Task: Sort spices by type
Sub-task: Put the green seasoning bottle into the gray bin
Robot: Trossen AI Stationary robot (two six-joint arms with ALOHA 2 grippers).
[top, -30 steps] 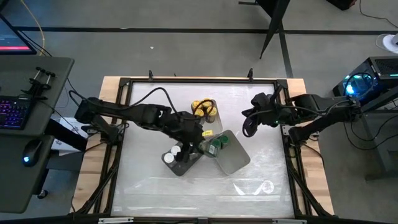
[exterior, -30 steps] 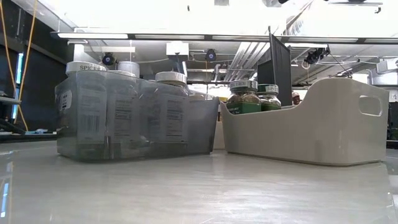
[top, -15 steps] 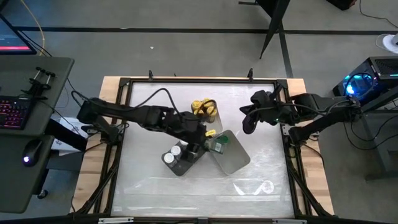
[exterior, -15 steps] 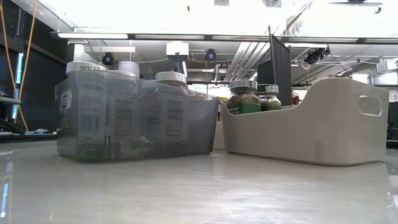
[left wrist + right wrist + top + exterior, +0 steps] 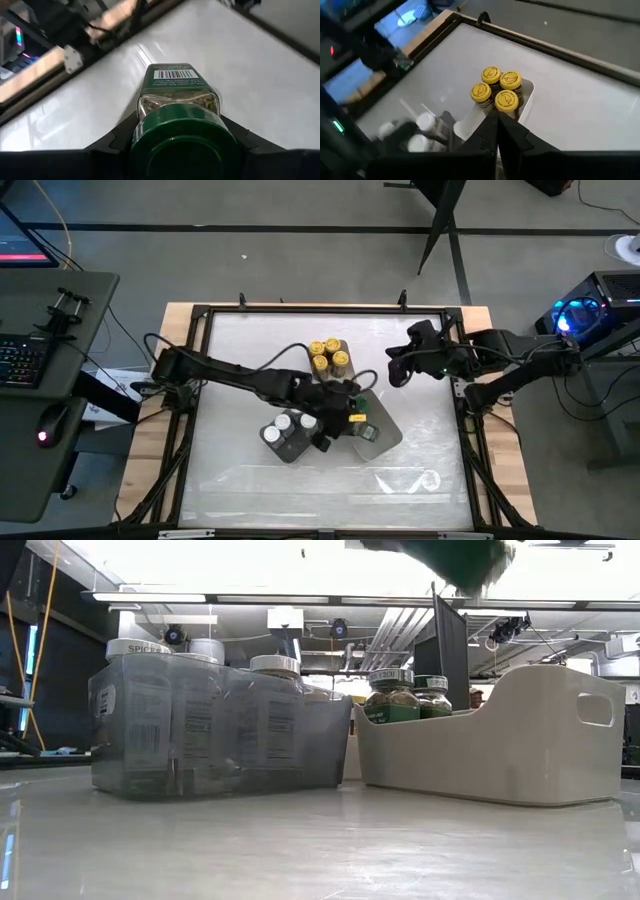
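My left gripper [image 5: 350,418] reaches over the white tray [image 5: 383,438] at the table's middle and is shut on a green-lidded spice jar [image 5: 178,97]. That jar's dark green shape shows at the top of the low view [image 5: 455,562]. Two more green-lidded jars [image 5: 392,695] stand in the white tray [image 5: 500,745]. White-lidded jars [image 5: 283,426] stand in the grey tray [image 5: 220,735]. Several yellow-lidded jars [image 5: 328,355] stand in a small tray toward the far side. My right gripper [image 5: 397,370] hovers shut, to the right of the yellow jars [image 5: 497,87]. My left gripper pinches the jar just below its green lid [image 5: 185,142], one finger [image 5: 119,142] on each side. The jar's body points away from the wrist along the fingers, label and barcode [image 5: 175,74] facing up. It is lifted clear, above the white tray.
The three trays crowd the table's middle. Bare white table top lies toward the near edge [image 5: 320,485] and along the left side [image 5: 225,380]. A scrap of clear plastic [image 5: 425,478] lies near the right front. A dark frame rims the table [image 5: 320,308].
My left gripper has moved toward the table's right, from over the grey tray to over the white tray, with the arm stretching out farther. The green-lidded jar it carries has come into the top of the low view. My right gripper has shifted slightly toward the far edge.
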